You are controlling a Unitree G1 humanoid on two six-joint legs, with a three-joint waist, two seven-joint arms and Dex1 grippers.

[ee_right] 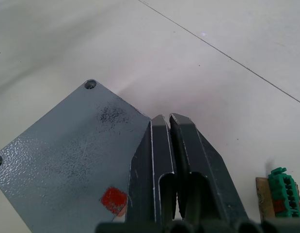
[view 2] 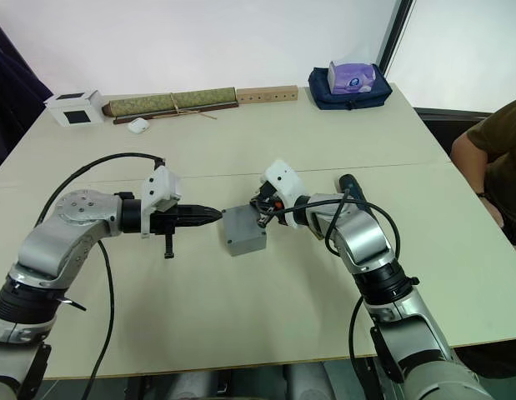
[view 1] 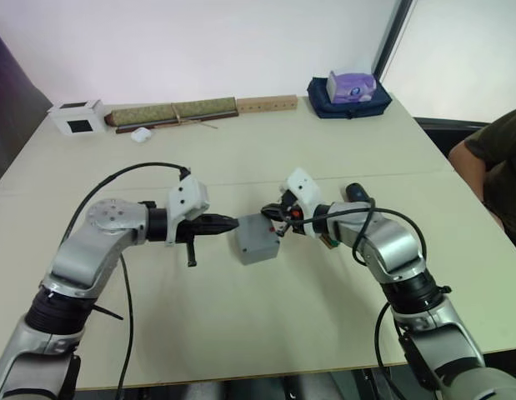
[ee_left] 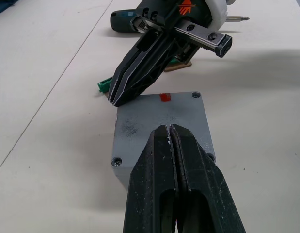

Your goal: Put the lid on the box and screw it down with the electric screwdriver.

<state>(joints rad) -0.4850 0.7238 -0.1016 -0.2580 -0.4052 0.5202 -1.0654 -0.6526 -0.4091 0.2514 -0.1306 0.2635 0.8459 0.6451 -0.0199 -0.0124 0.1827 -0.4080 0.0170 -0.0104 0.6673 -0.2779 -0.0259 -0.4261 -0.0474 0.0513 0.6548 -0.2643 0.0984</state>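
Left eye view, from left: one white box with a black square [view 1: 76, 117] at the table's [view 1: 241, 325] far edge; left gripper [view 1: 232, 223], fingers pressed together, empty, beside the box [view 1: 257, 244]; the lid [ee_left: 162, 127] sits on it, red mark showing; right gripper [view 1: 268, 213] likewise closed, tips over the lid's edge; left wrist view adds the screwdriver [ee_left: 124, 20] behind; no readable writing.
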